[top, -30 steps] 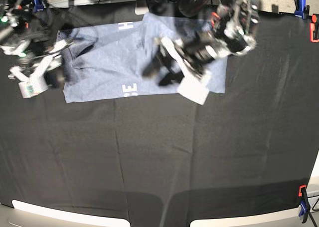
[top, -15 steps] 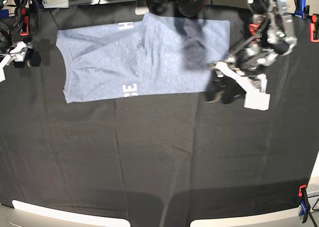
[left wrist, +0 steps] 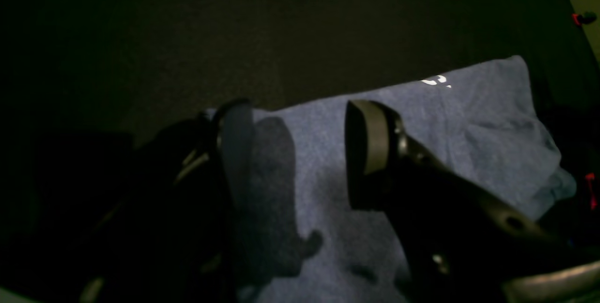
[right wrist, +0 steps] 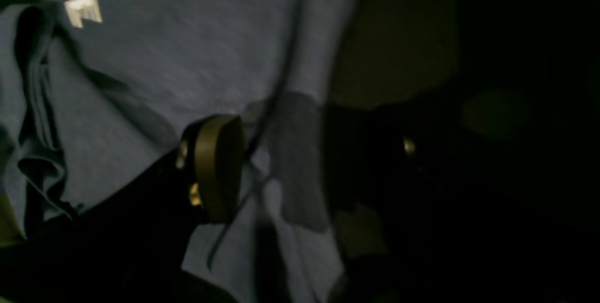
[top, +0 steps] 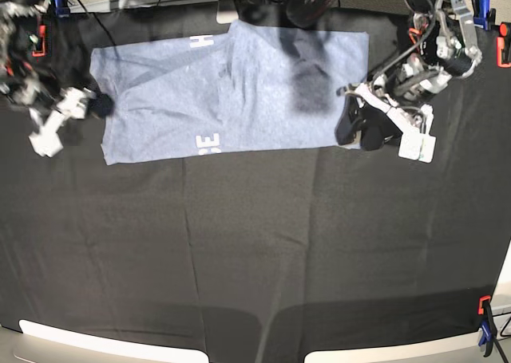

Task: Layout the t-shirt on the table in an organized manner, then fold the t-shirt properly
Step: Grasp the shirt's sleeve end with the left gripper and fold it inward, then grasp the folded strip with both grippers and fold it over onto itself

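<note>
The t-shirt (top: 231, 92) lay spread as a wide blue-grey rectangle near the far edge of the black worktop (top: 255, 251), one half folded over the other, with fragments of white lettering showing along the fold and some puckers at its sleeve end. Most of the worktop on the near side of the shirt lay bare, with clamps (top: 485, 327) at the corners. The left gripper (top: 357, 128) hovered at one short edge with its jaws released, fabric showing between them. The right gripper (top: 76, 112) sat just off the opposite short edge, jaws likewise spread and empty.
</note>
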Robot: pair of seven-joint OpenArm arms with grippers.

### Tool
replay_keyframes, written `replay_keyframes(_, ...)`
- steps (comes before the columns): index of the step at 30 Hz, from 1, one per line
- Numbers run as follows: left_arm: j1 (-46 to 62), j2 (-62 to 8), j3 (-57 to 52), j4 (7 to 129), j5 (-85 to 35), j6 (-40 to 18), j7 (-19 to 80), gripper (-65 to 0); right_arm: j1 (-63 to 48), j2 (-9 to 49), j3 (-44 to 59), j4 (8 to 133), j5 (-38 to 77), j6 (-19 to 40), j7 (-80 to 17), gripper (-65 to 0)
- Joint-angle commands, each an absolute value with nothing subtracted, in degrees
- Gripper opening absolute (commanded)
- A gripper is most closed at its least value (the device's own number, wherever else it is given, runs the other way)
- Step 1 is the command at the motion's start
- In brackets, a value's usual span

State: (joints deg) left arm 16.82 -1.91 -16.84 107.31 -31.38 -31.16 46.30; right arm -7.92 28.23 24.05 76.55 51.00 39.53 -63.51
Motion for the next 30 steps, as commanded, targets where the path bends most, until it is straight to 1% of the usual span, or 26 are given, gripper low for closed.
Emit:
replay_keyframes(1, 16.5, -2.1, -16.8, 108.4, -32.4, -31.8, 44.9, -35.7, -7.1, 29.1, 23.2, 77.2, 51.7, 40.0, -63.4, -25.6)
replay_keyframes(8, 16.5, -2.1, -16.8, 108.3, -32.3, -31.8, 44.9, -35.7, -6.4, 29.0, 16.0, 77.2, 52.0, 40.0, -64.8, -25.8)
replay_keyframes(9, 16.5, -2.1, -16.8, 108.3, -32.3, -31.8, 44.9, -35.7, -6.4, 29.1, 15.8, 77.2, 53.2, 40.0, -65.1, -27.2)
replay_keyframes(12, 16.5, -2.1, -16.8, 108.3, -32.3, -31.8, 44.9, -35.7, -6.5, 29.1, 15.8, 77.2, 58.0, 40.0, -65.4, -34.9)
replay_keyframes(15, 16.5, -2.1, -16.8, 108.3, -29.9, -31.7, 44.9, -35.8, -6.5, 29.1, 15.8, 77.2, 58.9, 40.0, -65.5, -44.3)
replay_keyframes(18, 16.6, -2.1, -16.8, 108.3, -27.2, -31.7, 44.9, -35.8, -6.5, 29.2, 15.9, 77.2, 58.5, 40.0, -65.4, -60.7)
replay_keyframes(19, 16.7, -2.1, -16.8, 108.3, -27.0, -31.7, 44.9, -35.8, -6.5, 29.2, 15.9, 77.2, 58.5, 40.0, -65.5, -65.0)
replay_keyframes(25, 18.2, -2.1, -16.8, 108.3, -27.0, -31.7, 44.5, -35.8, -6.5, 29.2, 19.3, 80.2, 58.6, 40.0, -65.5, -65.0)
replay_keyframes(28, 19.0, -2.1, -16.8, 108.3, -27.0, -31.8, 43.1, -35.8, -6.9, 28.8, 19.4, 84.5, 58.5, 40.0, -65.5, -65.0)
replay_keyframes(30, 19.2, -2.1, -16.8, 108.3, -27.0, -31.7, 42.7, -35.8, -7.5, 27.5, 19.4, 88.5, 58.5, 39.6, -65.5, -65.0)
